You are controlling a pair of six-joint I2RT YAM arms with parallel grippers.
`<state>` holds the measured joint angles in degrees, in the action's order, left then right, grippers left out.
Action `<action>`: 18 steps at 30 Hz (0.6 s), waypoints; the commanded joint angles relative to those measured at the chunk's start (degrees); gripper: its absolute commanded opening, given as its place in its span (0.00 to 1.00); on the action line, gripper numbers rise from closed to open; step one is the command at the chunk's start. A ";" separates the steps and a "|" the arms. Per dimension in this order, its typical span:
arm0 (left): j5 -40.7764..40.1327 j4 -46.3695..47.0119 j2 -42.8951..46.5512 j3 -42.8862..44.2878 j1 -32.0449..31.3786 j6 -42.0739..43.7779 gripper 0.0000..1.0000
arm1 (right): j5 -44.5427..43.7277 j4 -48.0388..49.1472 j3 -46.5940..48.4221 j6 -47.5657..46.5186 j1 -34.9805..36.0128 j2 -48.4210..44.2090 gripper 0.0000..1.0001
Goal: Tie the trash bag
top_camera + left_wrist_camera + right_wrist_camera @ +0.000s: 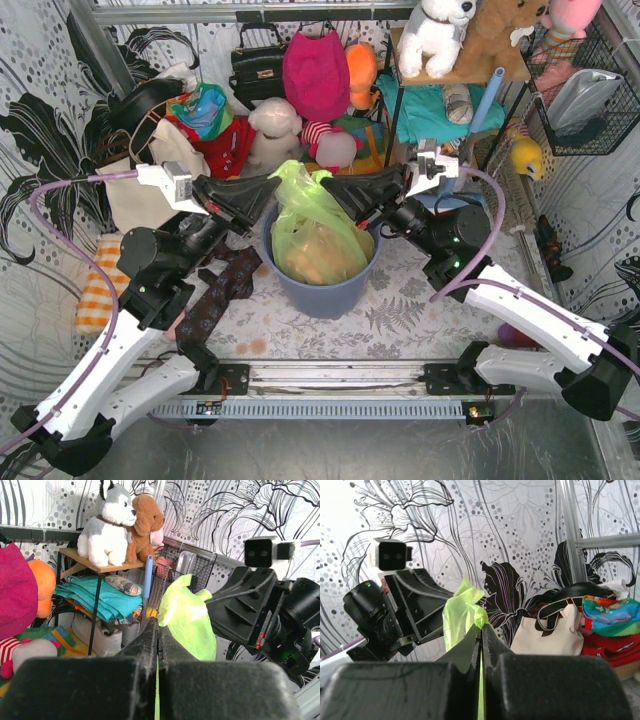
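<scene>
Centrally in the overhead frame, one trash bag (312, 228) is sitting in one blue-grey bin (325, 292) while two hands, left hand (272, 189) and right hand (330, 186), are clamping closed on its top.

A robot-testing booth: floral wallpaper panels (40, 110) box in a small counter (400, 310). Two robot arms (520, 310) are bolted to a metal rail (335, 377) on the near side of the jaws. Beyond the jaws crowd plush toys (437, 35), a handbag (258, 65) and a wire basket (590, 110).

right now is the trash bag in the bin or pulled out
In: the trash bag sits inside the bin, its top pinched by the left gripper and right gripper.
</scene>
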<state>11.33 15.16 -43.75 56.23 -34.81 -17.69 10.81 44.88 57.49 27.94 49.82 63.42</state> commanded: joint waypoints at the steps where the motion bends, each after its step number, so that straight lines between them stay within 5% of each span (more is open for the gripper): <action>1: -3.01 -0.66 0.17 1.98 0.18 0.61 0.00 | 6.03 3.60 -1.15 -6.16 0.19 -2.60 0.00; 18: -2.75 -2.74 -0.92 3.91 0.18 -0.14 0.00 | 23.97 -25.60 9.46 -30.93 0.19 -3.25 0.00</action>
<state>8.75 11.86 -44.71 58.15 -34.81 -17.72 29.56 27.53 63.02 4.73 49.82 60.42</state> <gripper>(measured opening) 0.008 0.003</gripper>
